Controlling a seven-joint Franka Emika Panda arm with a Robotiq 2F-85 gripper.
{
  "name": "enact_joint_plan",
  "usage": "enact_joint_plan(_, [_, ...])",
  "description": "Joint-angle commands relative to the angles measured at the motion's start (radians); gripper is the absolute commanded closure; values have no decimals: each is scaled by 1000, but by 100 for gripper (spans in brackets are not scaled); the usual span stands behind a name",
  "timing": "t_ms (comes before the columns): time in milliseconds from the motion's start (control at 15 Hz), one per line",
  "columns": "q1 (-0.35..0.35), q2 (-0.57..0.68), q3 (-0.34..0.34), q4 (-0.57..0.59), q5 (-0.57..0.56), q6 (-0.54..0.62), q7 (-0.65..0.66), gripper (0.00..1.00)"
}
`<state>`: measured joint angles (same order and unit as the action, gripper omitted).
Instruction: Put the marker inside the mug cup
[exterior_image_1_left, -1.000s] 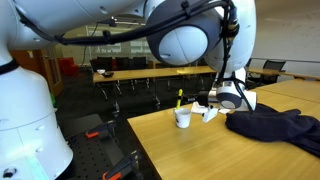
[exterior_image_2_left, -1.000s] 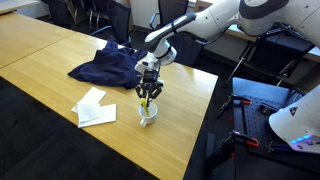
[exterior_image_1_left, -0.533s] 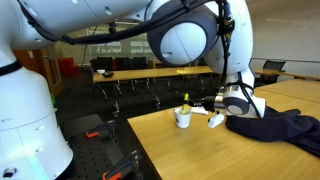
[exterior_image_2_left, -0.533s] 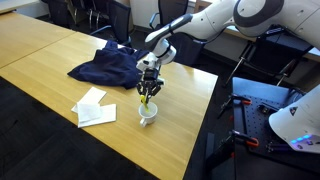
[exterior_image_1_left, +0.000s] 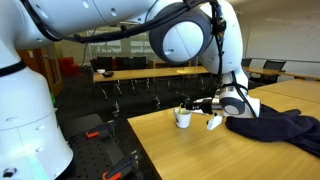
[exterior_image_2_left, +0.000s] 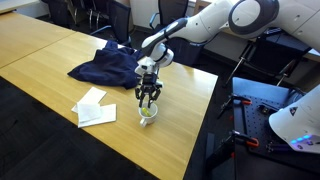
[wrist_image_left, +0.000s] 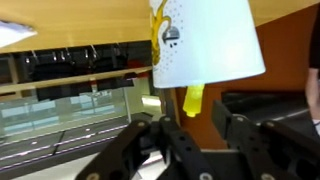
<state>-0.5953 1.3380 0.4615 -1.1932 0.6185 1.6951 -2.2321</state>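
A room of long wooden tables and dark chairs lies behind my light wooden worktop (exterior_image_2_left: 60, 50). Near its edge stands the small white cylindrical mug cup (exterior_image_2_left: 147, 115). A crumpled dark blue cloth (exterior_image_2_left: 105, 68) lies well apart from it, farther along the worktop, and some white sheets of paper (exterior_image_2_left: 95, 107) lie near the mug on another side.

My black two-fingered pincer (exterior_image_2_left: 148, 99) reaches in from the side at the mug's rim, pointing nearly level. In the wrist view, which stands upside down, its fingers (wrist_image_left: 243, 132) are spread wide and grasp nothing.

The short bright yellow marker (wrist_image_left: 193, 99) stands inside the mug, one end poking out past the rim into the gap between my fingers. I cannot tell if it touches either of them.
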Motion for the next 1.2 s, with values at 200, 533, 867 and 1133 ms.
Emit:
enact_joint_plan(200, [-20, -162, -3, -138, -11, 51, 15, 1])
enact_joint_plan(533, [27, -395, -71, -367, 101, 328, 4, 0])
enact_joint_plan(867, [125, -629, -156, -619, 204, 548, 21, 0])
enact_joint_plan(1133, [239, -774, -248, -768, 225, 684, 70, 0])
